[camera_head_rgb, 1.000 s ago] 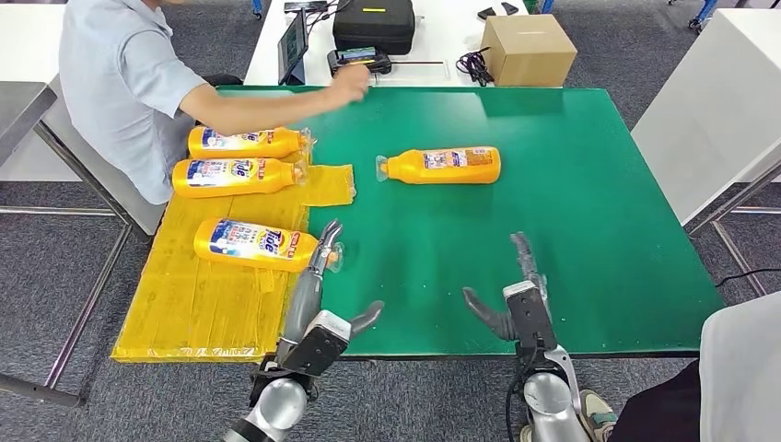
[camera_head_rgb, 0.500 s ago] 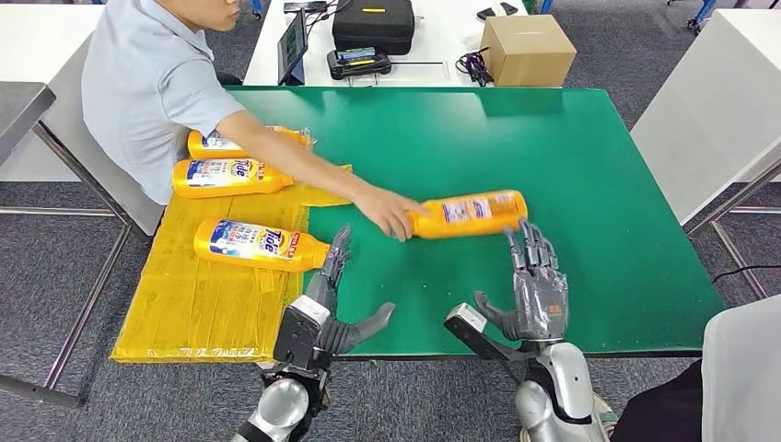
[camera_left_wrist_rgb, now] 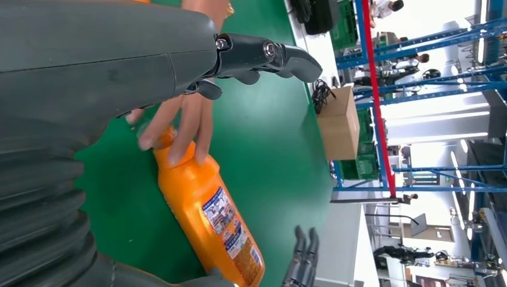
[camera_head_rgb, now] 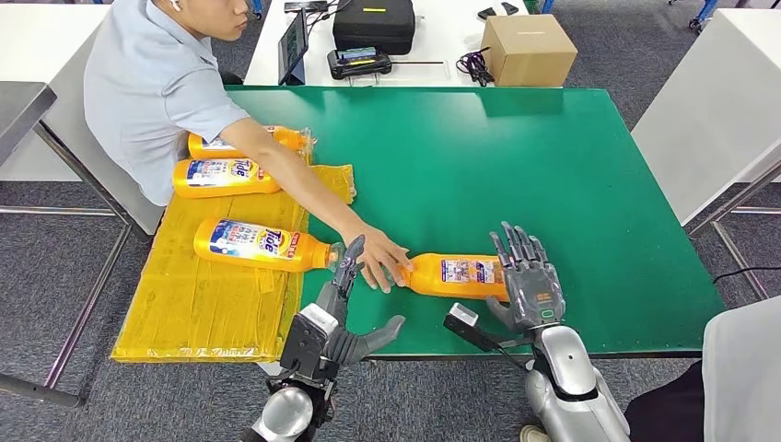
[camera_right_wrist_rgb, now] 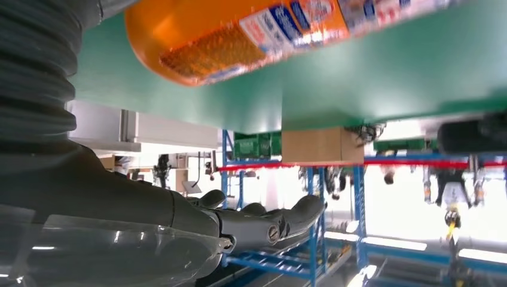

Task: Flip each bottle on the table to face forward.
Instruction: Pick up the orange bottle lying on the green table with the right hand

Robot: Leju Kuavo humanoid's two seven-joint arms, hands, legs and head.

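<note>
Green table (camera_head_rgb: 589, 184) with a yellow mat (camera_head_rgb: 212, 295) at its left.
Our left hand (camera_head_rgb: 336, 318) and right hand (camera_head_rgb: 525, 281), fingers apart, flank the bottle (camera_head_rgb: 456, 275) near the front edge; a person's hand (camera_head_rgb: 379, 259) touches it.

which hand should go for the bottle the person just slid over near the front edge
Right, probably. The right hand is open at the bottle's base end, while the person's hand covers the neck beside the left hand.

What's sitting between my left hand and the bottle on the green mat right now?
A person's hand rests on the neck end of the bottle, right beside the left hand's raised fingertips. This shows in the head view and the left wrist view.
</note>
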